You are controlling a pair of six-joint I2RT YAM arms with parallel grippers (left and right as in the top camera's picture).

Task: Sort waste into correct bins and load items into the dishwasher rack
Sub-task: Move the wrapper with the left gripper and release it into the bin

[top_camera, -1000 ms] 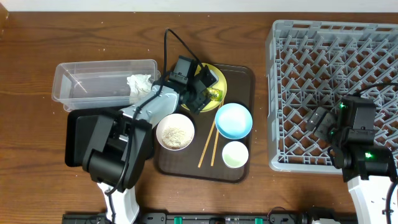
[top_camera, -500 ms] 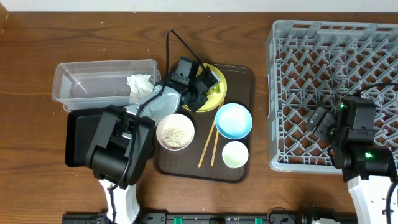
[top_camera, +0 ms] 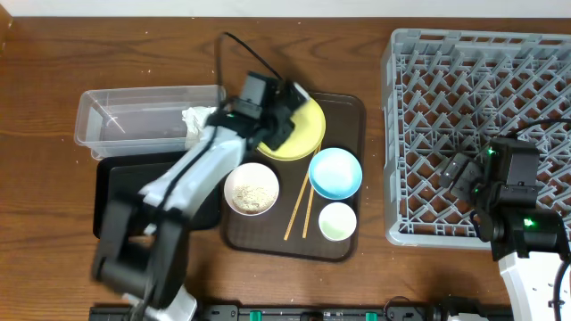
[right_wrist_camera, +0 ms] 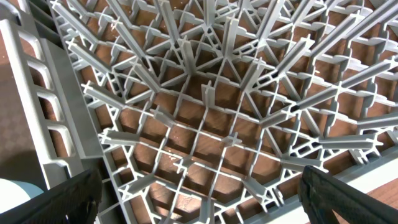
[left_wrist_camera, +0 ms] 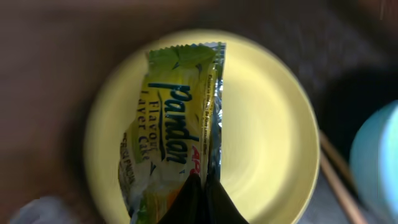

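In the left wrist view the yellow-green wrapper hangs over the round yellow plate, pinched at its lower edge by my left gripper, which is shut on it. From overhead that gripper sits over the plate's left side and hides the wrapper. My right gripper is open above the grey dishwasher rack, at the rack's lower right. A crumpled napkin lies in the clear tub. The black tray lies just below the tub.
On the brown serving tray stand a white bowl with rice scraps, a light blue bowl, a pale cup and chopsticks. My left arm stretches across the black tray and is blurred.
The left gripper has shut on the wrapper and drawn up and slightly left, baring more of the yellow plate. The left arm is in motion. The right arm has not moved.
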